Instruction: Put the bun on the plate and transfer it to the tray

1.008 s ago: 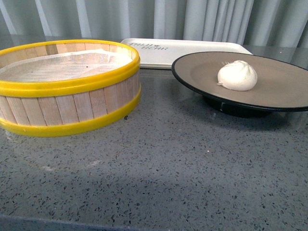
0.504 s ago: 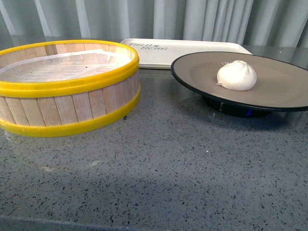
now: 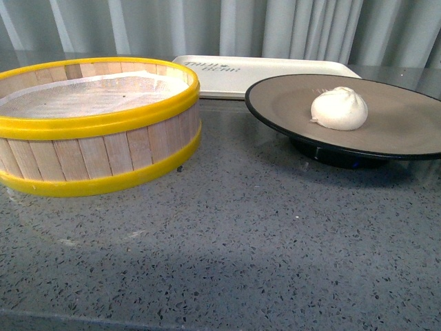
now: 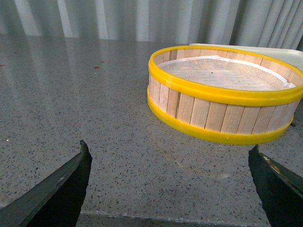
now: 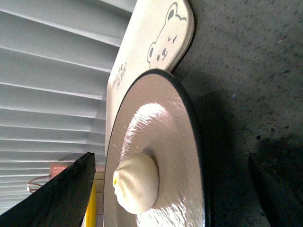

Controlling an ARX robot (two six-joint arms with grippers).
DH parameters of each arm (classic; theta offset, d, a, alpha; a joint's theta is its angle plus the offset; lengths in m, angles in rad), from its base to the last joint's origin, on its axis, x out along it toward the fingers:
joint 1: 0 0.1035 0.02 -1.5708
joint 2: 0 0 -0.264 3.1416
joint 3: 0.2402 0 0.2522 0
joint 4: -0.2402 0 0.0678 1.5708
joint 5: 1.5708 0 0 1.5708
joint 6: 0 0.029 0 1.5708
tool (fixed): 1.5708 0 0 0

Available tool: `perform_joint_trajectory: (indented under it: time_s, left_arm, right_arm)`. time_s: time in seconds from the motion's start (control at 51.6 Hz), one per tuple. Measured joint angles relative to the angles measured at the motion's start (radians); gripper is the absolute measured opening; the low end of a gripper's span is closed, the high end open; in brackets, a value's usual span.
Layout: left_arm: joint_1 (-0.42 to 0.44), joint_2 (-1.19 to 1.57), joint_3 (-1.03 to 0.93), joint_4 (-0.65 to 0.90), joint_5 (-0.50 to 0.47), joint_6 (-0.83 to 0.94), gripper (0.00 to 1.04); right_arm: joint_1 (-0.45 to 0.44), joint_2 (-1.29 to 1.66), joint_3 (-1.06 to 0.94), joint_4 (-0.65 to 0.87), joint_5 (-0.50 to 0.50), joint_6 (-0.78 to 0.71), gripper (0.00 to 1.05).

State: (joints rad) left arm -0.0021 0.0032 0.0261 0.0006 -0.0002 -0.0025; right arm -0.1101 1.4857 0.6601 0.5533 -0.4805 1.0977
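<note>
Sitting in the middle of the plate (image 3: 406, 127), the bun (image 3: 339, 108) is ready to go. The plate rests on the worktop (image 3: 241, 241) just in front of the tray (image 3: 275, 72), so the trip looks short. The right hand (image 5: 171, 161) is wide open and empty, facing the plate's rim, likely to grab it. The left hand (image 4: 168, 156) is wide open too, empty, near the steamer basket (image 4: 222, 111).

The bun (image 3: 339, 109) sits on the plate (image 3: 289, 103), beside the steamer basket (image 3: 96, 148); the tray (image 3: 227, 76) lies behind them.
</note>
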Motion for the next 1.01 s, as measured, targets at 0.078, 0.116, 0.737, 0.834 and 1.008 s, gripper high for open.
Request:
perform_joint_trajectory:
  time_s: [0.078, 0.116, 0.737, 0.834, 1.008]
  left_arm:
    - [0.000, 0.000, 0.000, 0.000, 0.000, 0.000, 0.98]
    - [0.000, 0.000, 0.000, 0.000, 0.000, 0.000, 0.98]
    - [0.000, 0.000, 0.000, 0.000, 0.000, 0.000, 0.98]
    - [0.000, 0.000, 0.000, 0.000, 0.000, 0.000, 0.98]
    - [0.000, 0.000, 0.000, 0.000, 0.000, 0.000, 0.98]
  right_arm:
    - [0.019, 0.011, 0.004, 0.016, 0.001, 0.014, 0.96]
    - [0.031, 0.017, 0.005, 0.029, 0.001, 0.026, 0.96]
    - [0.068, 0.051, -0.005, 0.123, 0.004, 0.128, 0.14]
    - [0.060, 0.043, -0.017, 0.129, -0.002, 0.114, 0.04]
    - [0.061, 0.017, -0.032, 0.125, 0.011, 0.119, 0.03]
